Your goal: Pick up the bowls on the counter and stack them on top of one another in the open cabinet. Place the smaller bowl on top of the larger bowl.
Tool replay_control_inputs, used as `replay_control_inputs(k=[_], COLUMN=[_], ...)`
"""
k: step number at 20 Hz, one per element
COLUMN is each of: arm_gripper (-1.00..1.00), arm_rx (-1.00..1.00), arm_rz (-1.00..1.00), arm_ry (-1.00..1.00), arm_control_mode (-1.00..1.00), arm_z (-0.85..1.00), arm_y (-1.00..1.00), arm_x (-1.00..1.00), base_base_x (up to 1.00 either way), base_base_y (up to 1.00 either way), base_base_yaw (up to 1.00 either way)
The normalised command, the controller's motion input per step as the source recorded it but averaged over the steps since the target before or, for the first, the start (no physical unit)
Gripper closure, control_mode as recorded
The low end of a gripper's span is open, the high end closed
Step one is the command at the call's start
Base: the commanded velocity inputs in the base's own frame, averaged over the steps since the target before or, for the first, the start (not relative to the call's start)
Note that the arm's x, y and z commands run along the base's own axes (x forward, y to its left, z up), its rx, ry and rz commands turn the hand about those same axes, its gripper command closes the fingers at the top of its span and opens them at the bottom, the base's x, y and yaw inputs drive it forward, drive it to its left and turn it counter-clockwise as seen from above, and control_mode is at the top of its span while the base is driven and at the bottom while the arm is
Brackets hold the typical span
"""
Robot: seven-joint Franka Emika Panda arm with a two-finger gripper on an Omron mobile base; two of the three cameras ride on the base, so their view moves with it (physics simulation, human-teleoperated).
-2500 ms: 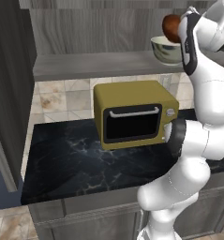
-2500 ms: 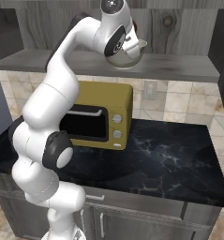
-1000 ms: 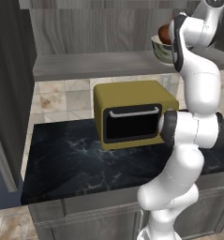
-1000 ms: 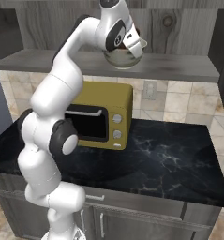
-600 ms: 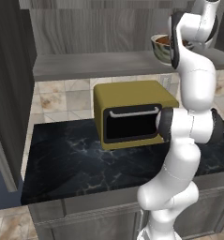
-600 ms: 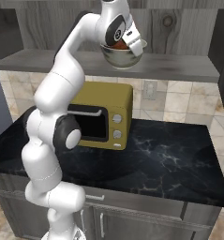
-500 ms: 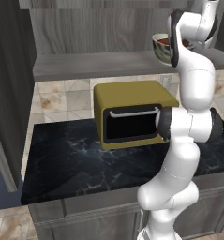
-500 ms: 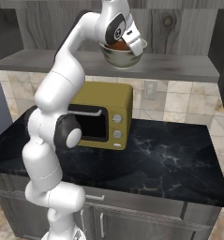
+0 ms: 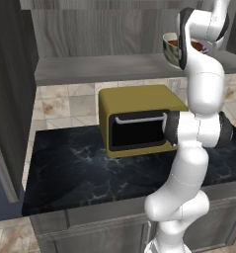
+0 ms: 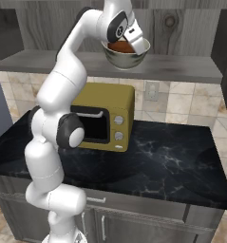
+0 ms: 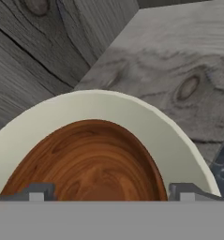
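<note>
Microwave [image 9: 139,121] on counter [image 9: 80,173] under cabinet shelf [image 9: 104,69]

I see the smaller bowl [image 11: 92,164] (reddish-brown, wood-grained) sitting upright inside the larger bowl [image 11: 146,123], whose glossy cream rim rings it. The pair rests on the open cabinet [image 10: 181,69] shelf of grey weathered planks, above the black veined counter [image 10: 172,161].

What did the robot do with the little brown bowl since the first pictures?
The gripper carried the smaller bowl from above down into the larger bowl on the open cabinet shelf, then spread its fingers and let go; the brown bowl now sits nested inside. The larger bowl, the yellow microwave and the counter stayed put.
</note>
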Motion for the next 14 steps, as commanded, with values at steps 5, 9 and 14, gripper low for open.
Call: replay_control_inputs(k=[5,9,14], arm_gripper=[-1.0,-1.0,-1.0], arm_rx=[0.0,-0.01,0.0], arm_rz=[0.02,0.03,0.03], arm_ry=[-0.06,-0.08,-0.15], arm_control_mode=[-1.0,-1.0,-1.0], arm_z=[0.22,0.25,0.15], arm_y=[0.02,0.04,0.0], arm_x=[0.16,0.13,-0.04], base_base_x=[0.0,0.0,0.0], base_base_y=[0.0,0.0,0.0], base_base_yaw=[0.0,0.0,0.0])
